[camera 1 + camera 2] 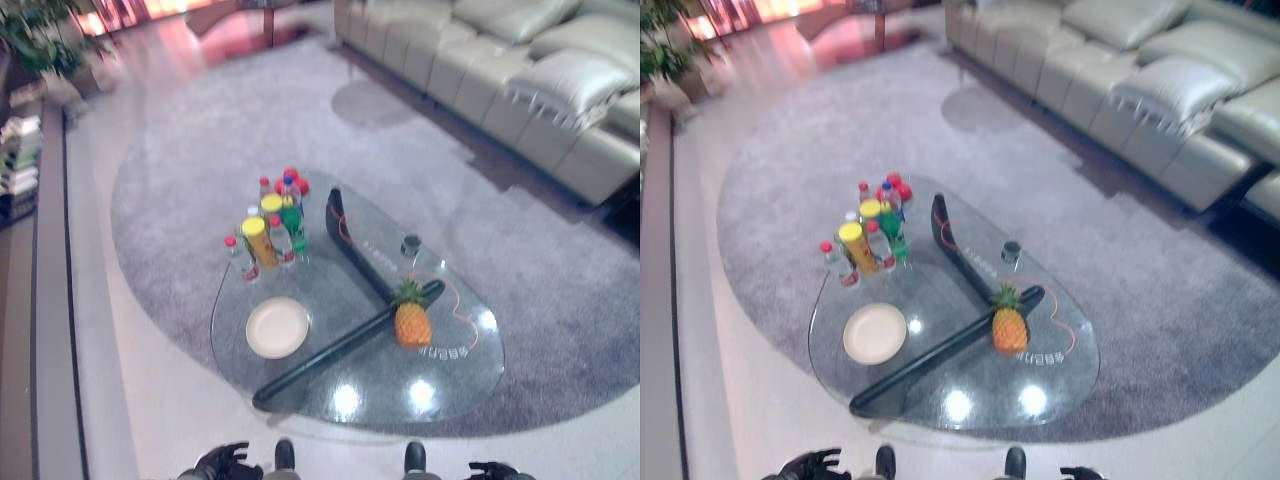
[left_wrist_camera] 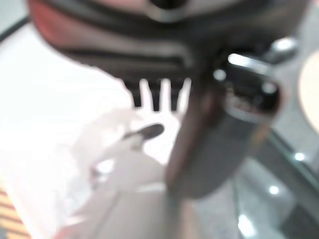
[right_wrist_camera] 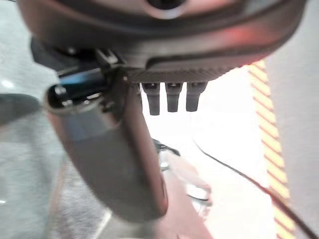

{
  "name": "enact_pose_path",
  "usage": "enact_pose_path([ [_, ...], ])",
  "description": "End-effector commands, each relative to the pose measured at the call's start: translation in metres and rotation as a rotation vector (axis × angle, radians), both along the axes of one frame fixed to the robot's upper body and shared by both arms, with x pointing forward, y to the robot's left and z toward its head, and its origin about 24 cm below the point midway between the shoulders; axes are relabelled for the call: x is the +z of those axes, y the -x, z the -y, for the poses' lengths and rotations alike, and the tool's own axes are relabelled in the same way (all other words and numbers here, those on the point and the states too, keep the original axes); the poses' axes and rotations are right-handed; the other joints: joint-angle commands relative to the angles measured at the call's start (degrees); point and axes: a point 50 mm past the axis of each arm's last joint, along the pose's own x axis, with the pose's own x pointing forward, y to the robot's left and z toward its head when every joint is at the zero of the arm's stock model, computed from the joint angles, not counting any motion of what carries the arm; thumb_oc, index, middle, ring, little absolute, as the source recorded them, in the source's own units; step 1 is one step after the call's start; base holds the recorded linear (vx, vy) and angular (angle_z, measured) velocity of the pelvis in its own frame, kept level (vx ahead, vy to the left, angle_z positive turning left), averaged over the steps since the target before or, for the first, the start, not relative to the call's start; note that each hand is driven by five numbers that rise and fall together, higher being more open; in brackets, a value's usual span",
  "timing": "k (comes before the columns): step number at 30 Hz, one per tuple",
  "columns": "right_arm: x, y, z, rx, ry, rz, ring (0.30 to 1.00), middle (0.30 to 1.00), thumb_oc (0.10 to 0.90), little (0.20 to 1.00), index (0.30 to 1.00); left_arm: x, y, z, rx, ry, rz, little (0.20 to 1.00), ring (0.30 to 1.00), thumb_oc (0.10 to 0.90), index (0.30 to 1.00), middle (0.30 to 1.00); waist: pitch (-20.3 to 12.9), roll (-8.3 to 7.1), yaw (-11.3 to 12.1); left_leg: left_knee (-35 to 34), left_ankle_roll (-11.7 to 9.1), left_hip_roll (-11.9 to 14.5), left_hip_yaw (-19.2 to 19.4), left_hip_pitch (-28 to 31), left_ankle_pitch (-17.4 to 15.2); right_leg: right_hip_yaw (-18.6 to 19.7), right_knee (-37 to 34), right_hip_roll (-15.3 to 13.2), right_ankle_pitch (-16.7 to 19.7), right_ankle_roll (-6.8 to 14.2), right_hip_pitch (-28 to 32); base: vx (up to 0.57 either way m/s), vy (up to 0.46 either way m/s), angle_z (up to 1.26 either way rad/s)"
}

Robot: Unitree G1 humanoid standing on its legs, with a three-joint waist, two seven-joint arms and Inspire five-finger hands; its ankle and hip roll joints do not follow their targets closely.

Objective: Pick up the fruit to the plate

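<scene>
Closest to the robot, at the bottom of the head views, the left hand point(image 1: 222, 462) and the right hand point(image 1: 495, 470) hang low, well short of the table point(image 1: 300, 405). Each wrist view shows short, straight fingers point(image 3: 172, 97) and a thumb sticking out beside them, so both hands are loose and hold nothing.

Next comes the see-through glass table. It has dark legs under the glass that cross each other. On its near left part lies a round white plate point(image 1: 277, 327) with nothing on it. To the right of the plate lies the pineapple point(image 1: 411, 317), on its side, with its green leaves pointing away from the robot. It sits apart from the plate, with a dark leg showing between them.

Farther back on the table is a bunch of bottles point(image 1: 271, 224) with red and yellow caps. A small dark cup point(image 1: 411, 245) stands behind the pineapple.

Under the table is a grey rug point(image 1: 200, 150), and past it a pale sofa point(image 1: 530, 70).
</scene>
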Motion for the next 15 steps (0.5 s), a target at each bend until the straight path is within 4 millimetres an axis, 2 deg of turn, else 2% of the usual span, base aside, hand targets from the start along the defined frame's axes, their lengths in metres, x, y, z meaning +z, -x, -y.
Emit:
enact_pose_path([
  [1, 0.007, -0.025, -0.001, -0.016, 0.014, 0.04, 0.9, 0.9, 0.8, 0.9, 0.9, 0.009, -0.031, 0.008, 0.014, 0.068, 0.079, 0.9, 0.9, 0.8, 0.9, 0.9, 6.4, -1.81, 0.6, -0.1, 2.1, -0.7, -1.3, -1.4, -2.9, 0.9, 0.0, -1.1, 1.4, -0.2, -3.9, -0.08, 0.001, -0.02],
  [6, 0.015, -0.04, 0.005, -0.017, 0.028, 0.088, 0.9, 0.9, 0.8, 0.9, 0.9, 0.017, -0.048, 0.014, -0.007, 0.17, 0.117, 0.9, 0.9, 0.8, 0.9, 0.9, 9.1, -2.06, 1.2, -0.1, 2.3, -1.7, -2.5, -4.5, -2.3, 1.1, 0.0, -0.8, 2.2, -0.2, -6.8, -0.03, -0.008, -0.02],
  [9, 0.029, -0.063, 0.013, -0.056, 0.052, 0.197, 0.9, 0.9, 0.8, 0.9, 0.9, 0.025, -0.062, 0.019, -0.036, 0.243, 0.159, 0.9, 0.9, 0.8, 0.9, 0.9, 10.9, -2.08, 1.4, -0.1, 2.2, -2.1, -3.1, -6.8, -1.9, 0.7, 0.0, -0.8, 2.8, -0.3, -8.8, -0.04, -0.025, 0.0],
  [11, 0.04, -0.079, 0.019, -0.096, 0.072, 0.291, 0.9, 0.9, 0.8, 0.9, 0.9, 0.034, -0.076, 0.015, -0.009, 0.254, 0.222, 0.9, 0.9, 0.8, 0.9, 0.9, 12.0, -2.2, 1.5, -0.1, 2.1, -2.2, -3.4, -7.9, -1.5, 0.7, 0.0, -0.7, 3.1, -0.5, -9.7, -0.03, -0.016, 0.03],
  [15, 0.063, -0.107, 0.029, -0.182, 0.12, 0.483, 0.9, 0.9, 0.8, 0.9, 0.9, 0.054, -0.104, 0.006, 0.126, 0.281, 0.363, 0.9, 0.9, 0.8, 0.9, 0.9, 14.6, -2.7, 1.7, 2.4, 1.8, -2.4, -4.0, -11.1, -1.2, 0.8, 2.7, -1.1, 2.6, -0.9, -13.1, -0.06, -0.024, -0.01],
])
